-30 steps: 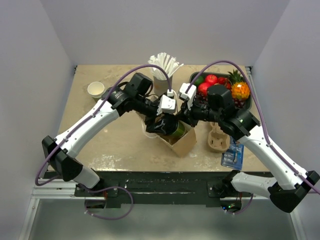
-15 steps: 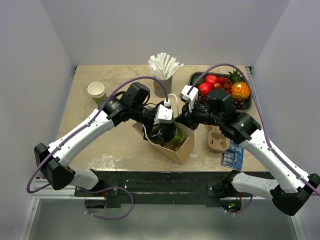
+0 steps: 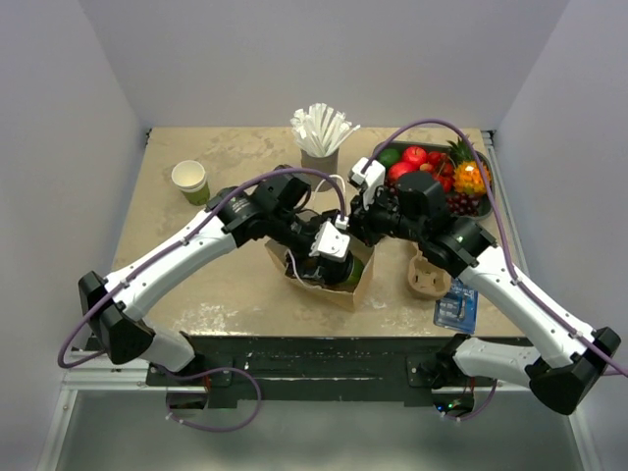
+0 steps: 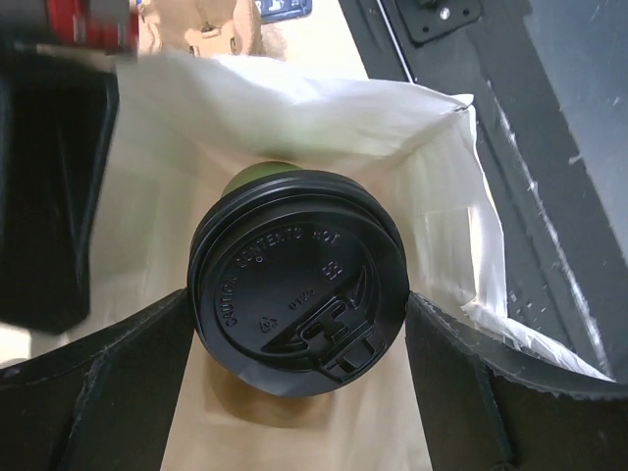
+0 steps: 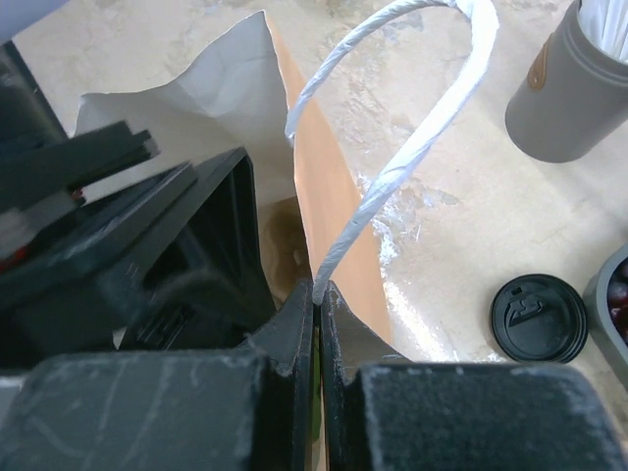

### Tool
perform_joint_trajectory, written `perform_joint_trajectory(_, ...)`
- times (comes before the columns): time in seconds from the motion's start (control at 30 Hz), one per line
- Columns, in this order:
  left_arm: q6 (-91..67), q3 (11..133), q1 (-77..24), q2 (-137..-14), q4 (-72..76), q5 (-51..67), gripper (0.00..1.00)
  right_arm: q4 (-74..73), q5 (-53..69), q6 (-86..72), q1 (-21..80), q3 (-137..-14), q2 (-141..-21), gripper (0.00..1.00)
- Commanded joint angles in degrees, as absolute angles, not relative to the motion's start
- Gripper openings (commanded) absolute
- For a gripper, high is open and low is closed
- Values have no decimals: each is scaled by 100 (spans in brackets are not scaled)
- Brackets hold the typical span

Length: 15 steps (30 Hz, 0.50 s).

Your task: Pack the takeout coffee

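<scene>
The left gripper (image 4: 297,329) clamps the coffee cup (image 4: 260,175) from both sides just under its black lid (image 4: 297,285). The cup sits tilted between the fingers, lowered inside the open paper bag (image 4: 324,108) on the table (image 3: 226,285). The right gripper (image 5: 317,299) is pinched together on the bag's top edge, at the foot of the white string handle (image 5: 412,147). A grey cup of straws (image 5: 569,88) and a spare lid (image 5: 538,317) rest on the table beyond the bag.

Plain pale walls (image 3: 324,59) — mottled beige table (image 3: 255,147)
</scene>
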<state>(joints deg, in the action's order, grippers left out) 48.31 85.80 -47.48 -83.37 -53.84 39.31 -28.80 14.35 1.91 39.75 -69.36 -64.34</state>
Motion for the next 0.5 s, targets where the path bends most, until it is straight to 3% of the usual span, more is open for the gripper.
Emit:
perform_joint_trajectory(0.0,5598,9140,-4895,-8543,-5889,3772,0,-2382,1221,-316,3973,-6864,-6521,0)
perform_joint_trajectory(0.47,6381,9483,-5071,-8868,-6556,2725,0,-2522,2091,-62,3964,-6794,-6276,0)
